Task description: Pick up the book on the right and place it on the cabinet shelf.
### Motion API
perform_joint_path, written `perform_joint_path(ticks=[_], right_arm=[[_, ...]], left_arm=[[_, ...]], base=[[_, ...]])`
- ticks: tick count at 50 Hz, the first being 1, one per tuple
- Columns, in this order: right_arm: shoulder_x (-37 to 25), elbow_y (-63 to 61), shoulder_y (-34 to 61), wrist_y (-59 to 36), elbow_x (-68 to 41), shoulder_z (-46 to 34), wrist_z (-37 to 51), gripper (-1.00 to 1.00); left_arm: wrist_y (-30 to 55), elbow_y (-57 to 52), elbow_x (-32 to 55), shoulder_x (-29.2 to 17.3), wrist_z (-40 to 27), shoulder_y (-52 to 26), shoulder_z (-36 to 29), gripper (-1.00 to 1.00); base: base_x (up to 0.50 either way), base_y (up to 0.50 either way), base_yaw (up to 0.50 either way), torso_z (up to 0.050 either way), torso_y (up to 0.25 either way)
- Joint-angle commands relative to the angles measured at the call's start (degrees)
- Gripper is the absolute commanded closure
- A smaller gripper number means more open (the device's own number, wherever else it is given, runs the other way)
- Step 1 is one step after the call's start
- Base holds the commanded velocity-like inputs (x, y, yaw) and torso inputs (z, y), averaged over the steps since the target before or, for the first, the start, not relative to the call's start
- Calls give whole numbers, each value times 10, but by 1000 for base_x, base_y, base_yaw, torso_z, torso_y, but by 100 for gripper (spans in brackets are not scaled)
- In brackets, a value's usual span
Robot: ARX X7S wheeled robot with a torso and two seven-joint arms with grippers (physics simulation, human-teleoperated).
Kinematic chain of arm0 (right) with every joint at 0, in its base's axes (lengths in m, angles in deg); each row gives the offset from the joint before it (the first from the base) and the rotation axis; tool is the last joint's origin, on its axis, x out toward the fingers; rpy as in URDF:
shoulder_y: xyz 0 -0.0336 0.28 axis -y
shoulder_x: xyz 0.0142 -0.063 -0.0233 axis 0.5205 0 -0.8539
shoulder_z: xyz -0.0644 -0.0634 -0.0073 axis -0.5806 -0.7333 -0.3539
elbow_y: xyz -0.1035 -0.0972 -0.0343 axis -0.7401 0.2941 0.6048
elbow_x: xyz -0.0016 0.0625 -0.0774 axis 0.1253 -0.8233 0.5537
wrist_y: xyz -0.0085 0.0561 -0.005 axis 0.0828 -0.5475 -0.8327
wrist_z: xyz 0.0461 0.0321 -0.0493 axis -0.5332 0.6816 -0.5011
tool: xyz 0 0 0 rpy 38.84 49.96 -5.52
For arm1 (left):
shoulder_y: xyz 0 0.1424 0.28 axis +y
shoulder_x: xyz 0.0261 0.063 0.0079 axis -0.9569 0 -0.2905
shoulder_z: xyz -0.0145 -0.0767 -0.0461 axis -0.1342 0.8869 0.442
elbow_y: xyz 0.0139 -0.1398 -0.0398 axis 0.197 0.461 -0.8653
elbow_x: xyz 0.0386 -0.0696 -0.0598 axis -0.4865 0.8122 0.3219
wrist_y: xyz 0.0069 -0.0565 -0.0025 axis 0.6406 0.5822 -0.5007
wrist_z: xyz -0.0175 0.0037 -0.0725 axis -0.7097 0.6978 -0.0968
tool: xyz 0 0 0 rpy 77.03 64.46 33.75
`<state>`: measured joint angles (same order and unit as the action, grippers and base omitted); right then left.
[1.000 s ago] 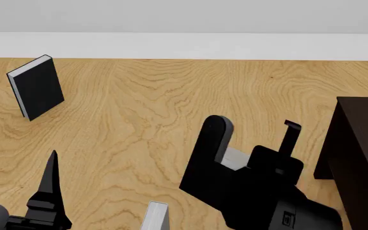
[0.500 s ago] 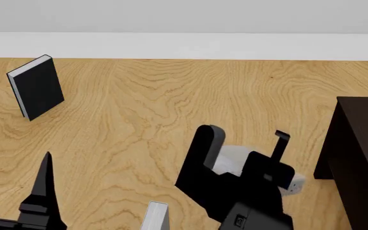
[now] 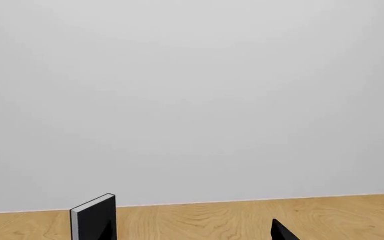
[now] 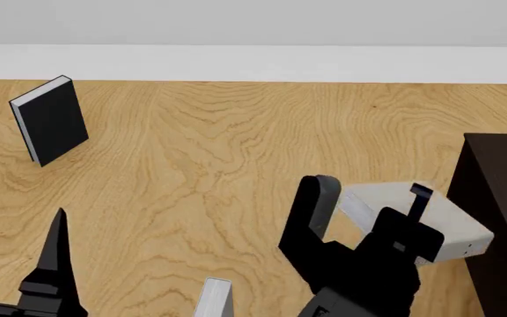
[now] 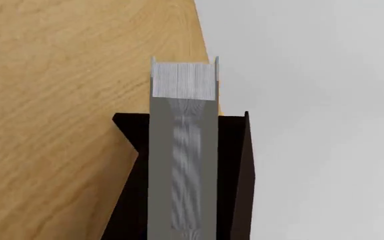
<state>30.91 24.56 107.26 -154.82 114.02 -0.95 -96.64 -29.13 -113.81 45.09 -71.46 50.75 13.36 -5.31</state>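
Note:
The grey book (image 4: 447, 228) with white page edges lies flat in the air, with my right gripper (image 4: 370, 198) shut on it. Its far corner reaches the front edge of the dark cabinet shelf (image 4: 500, 198) at the right. In the right wrist view the book (image 5: 182, 165) runs straight away from the camera, white pages at its far end, with dark shapes close on both sides. My left gripper (image 4: 55, 264) hangs low at the left, open and holding nothing. In the left wrist view both of its fingertips (image 3: 282, 232) show.
A black-covered book (image 4: 49, 120) stands upright at the far left of the wooden table (image 4: 218, 152), also seen as the black book (image 3: 95, 217) in the left wrist view. A paler book (image 4: 211, 297) stands at the near edge. A white wall runs behind the table.
My right gripper has lifted the grey book and carried it right, up to the cabinet's edge. The left gripper has sunk slightly and drifted left.

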Motion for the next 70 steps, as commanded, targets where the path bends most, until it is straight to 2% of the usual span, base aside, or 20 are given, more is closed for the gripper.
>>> perform_joint_path(ticks=[1, 20, 40, 70], right_arm=[[20, 71, -19, 31, 84, 13, 58, 100], [52, 161, -40, 113, -27, 121, 199, 100], [72, 280, -28, 150, -89, 207, 326, 100], [114, 546, 48, 243, -196, 337, 569, 100]], left_arm=[[-7, -2, 4, -4, -3, 6, 3, -100], [-15, -10, 18, -12, -10, 16, 7, -100], [-18, -12, 28, -20, -17, 19, 5, -100], [-24, -16, 38, -30, -29, 20, -4, -100]], base=[[0, 0, 0, 0, 0], [0, 0, 0, 1, 2], [0, 0, 0, 0, 2], [0, 0, 0, 0, 2]])
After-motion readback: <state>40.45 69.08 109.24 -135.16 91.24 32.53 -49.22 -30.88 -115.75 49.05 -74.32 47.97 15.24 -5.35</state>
